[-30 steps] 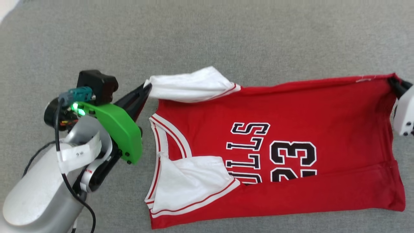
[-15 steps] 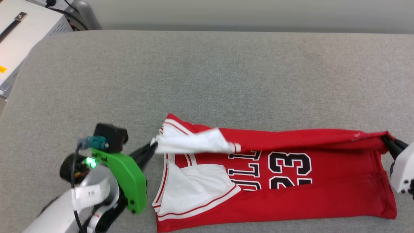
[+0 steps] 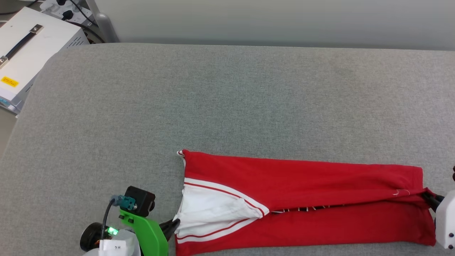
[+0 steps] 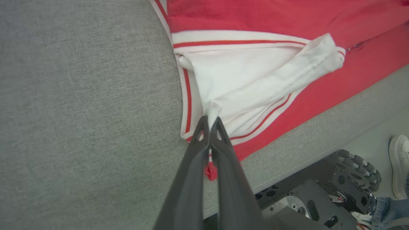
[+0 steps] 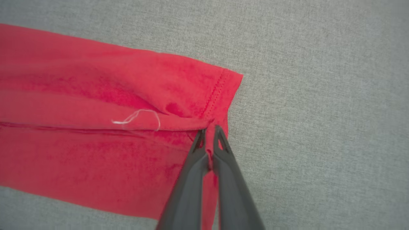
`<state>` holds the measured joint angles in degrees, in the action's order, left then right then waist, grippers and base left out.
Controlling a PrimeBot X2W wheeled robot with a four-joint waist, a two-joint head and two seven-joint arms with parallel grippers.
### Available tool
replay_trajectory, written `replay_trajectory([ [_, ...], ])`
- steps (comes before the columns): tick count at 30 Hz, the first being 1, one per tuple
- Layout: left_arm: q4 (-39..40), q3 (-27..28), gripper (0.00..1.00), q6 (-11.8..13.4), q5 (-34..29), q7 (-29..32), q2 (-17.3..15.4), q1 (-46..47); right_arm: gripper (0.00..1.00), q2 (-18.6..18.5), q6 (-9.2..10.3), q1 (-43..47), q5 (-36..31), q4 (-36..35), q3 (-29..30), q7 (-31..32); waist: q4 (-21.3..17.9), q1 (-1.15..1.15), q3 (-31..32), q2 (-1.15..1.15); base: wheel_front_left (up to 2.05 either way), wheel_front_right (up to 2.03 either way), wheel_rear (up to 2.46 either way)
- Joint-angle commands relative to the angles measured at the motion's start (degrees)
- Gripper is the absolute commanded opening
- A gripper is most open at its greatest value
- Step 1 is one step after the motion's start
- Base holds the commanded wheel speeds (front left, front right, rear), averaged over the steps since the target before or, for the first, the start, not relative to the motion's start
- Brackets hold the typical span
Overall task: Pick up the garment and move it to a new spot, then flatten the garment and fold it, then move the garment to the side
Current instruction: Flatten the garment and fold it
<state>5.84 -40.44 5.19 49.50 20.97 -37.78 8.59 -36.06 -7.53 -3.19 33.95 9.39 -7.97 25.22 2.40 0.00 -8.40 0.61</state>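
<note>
Jersey (image 3: 302, 185) lies folded lengthwise along the near edge of the grey padded table (image 3: 213, 99), left gripper (image 4: 211, 123) clamped on its white sleeve (image 4: 243, 76) tip, right gripper (image 5: 209, 131) pinched shut on the red hem (image 5: 217, 92) corner. I'd lay both ends down level and taut before letting go so nothing bunches. Lettering (image 3: 309, 208) is mostly hidden in the fold; yellow sticker (image 3: 9, 81) on the far-left white box (image 3: 32, 46) is too small to read.

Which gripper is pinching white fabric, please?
The left gripper, shut on the white sleeve of the garment; the right gripper grips its red hem corner.
</note>
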Motion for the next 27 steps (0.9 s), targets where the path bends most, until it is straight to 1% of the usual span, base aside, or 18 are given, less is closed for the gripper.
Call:
replay_trajectory([
  [1, -0.9, -0.1, 0.0, -0.5, 0.6, -0.2, 0.5, -0.7, 0.0, -0.4, 0.04, 0.8, 0.2, 0.4, -0.3, 0.1, 0.1, 0.0, -0.1, -0.61, 0.0, 0.0, 0.0],
  [2, -1.7, -0.4, 0.0, -0.8, 0.6, -0.3, 0.9, -0.6, 0.0, -0.5, 0.04, 0.9, 0.3, 0.7, -0.5, 0.0, 0.1, 0.0, -0.2, -0.61, 0.0, 0.0, 0.0],
  [3, -2.3, -0.7, 0.0, -1.1, 0.6, -0.5, 1.2, -0.6, 0.11, -0.6, 0.04, 0.9, 0.3, 0.9, -0.7, -0.2, 0.1, 0.0, -0.3, -0.61, 0.0, 0.0, 0.0],
  [4, -3.0, -0.9, 0.0, -1.5, 0.7, -0.6, 1.7, -0.5, 0.29, -0.5, 0.04, 0.9, 0.4, 1.2, -0.8, -0.4, 0.2, 0.0, -0.5, -0.61, 0.0, 0.0, 0.0],
  [5, -3.6, -1.1, 0.0, -1.7, 0.7, -0.7, 2.0, -0.3, 0.98, -0.3, 0.04, 0.8, 0.8, 1.6, -0.7, -0.4, 0.2, 0.0, -0.6, -0.61, 0.0, 0.0, 0.0],
  [6, -4.2, -1.2, 0.0, -1.9, 0.5, -0.9, 2.3, -0.1, 1.0, 0.2, 0.04, 0.8, 1.5, 2.0, -0.6, 0.1, 0.2, 0.0, -0.8, -0.61, 0.0, 0.0, 0.0],
  [8, -5.4, -1.4, 1.0, -1.9, -0.3, -1.6, 2.7, 0.5, 1.0, 0.4, 0.04, 0.7, 2.2, 2.0, -1.0, 0.7, 0.3, 0.0, -1.1, -0.61, 0.0, 0.0, 0.0],
  [15, -8.2, -1.0, 1.0, -2.0, -0.8, -4.4, 4.3, 1.1, 1.0, 1.4, 0.04, 1.1, 4.1, 0.6, -0.1, 2.0, 0.4, 0.0, 0.6, -0.61, 0.0, 0.0, 0.0],
  [20, -7.3, 1.2, 1.0, -1.6, -0.7, -8.8, 5.4, 1.5, 1.0, 2.4, 0.04, 1.6, 4.8, -3.6, 2.9, 4.6, 0.6, 0.0, 3.0, -0.61, 0.0, 0.0, 0.0],
  [24, -5.4, 4.2, 1.0, -0.6, -1.5, -14.6, 6.5, 2.6, 1.0, 4.2, 0.04, 2.0, 3.7, -7.8, 6.4, 6.9, 0.9, 0.0, 4.1, -0.61, 0.0, 0.0, 0.0],
  [27, -5.1, 6.5, 1.0, 0.9, -3.4, -20.0, 7.2, 3.3, 1.0, 6.2, 0.04, 2.6, 2.2, -10.8, 8.9, 9.4, 1.1, 0.0, 4.5, -0.61, 0.0, 0.0, 0.0],
])
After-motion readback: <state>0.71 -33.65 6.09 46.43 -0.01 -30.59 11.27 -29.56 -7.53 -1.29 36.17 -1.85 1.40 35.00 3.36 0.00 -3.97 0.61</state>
